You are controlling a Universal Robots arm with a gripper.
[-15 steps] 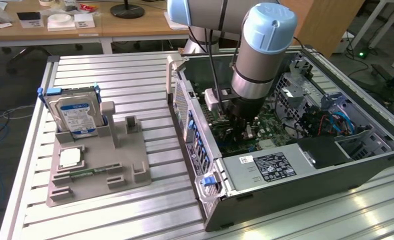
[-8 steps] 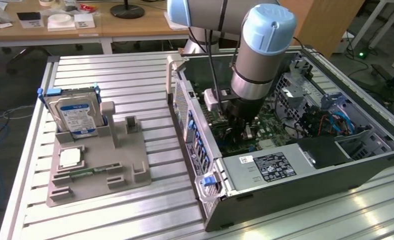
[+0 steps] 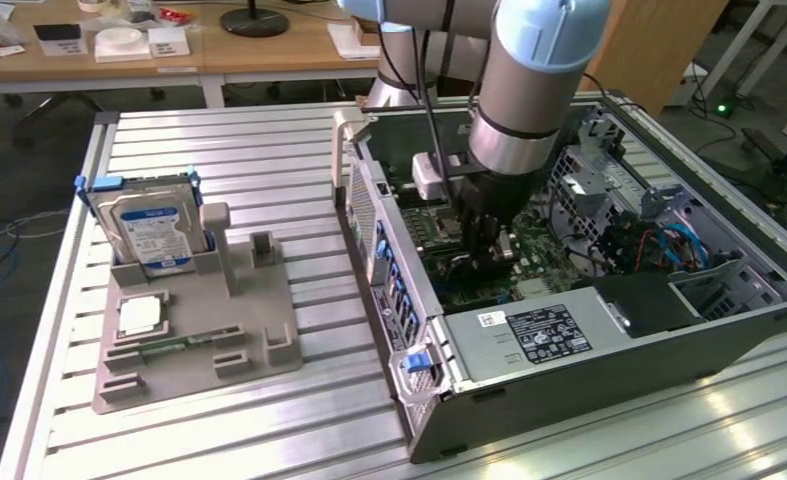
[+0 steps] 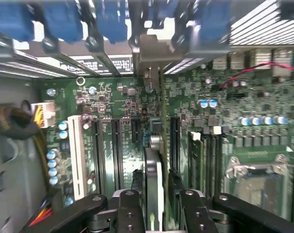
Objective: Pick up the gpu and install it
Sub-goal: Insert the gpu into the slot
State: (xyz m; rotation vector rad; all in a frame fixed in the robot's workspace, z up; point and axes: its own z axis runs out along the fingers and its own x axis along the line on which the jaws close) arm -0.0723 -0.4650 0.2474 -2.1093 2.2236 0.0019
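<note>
The gpu [image 4: 154, 177] stands on edge in a motherboard slot, seen edge-on as a thin card with a silver side. My gripper [image 4: 155, 187] straddles it, one black finger on each side, and slim dark gaps show between pads and card, so it looks open. In the exterior view the gripper [image 3: 487, 245] reaches straight down into the open computer case [image 3: 407, 300], low over the green motherboard [image 3: 553, 250]. The arm hides the card there.
Left of the case, a grey holder [image 3: 193, 330] carries a silver hard drive [image 3: 153, 225] and a narrow green memory stick [image 3: 166, 345]. The power supply [image 3: 540, 330] fills the case's near corner. Beside the card are empty black slots [image 4: 115, 145], a white slot [image 4: 75, 155] and yellow-black cables [image 4: 20, 121].
</note>
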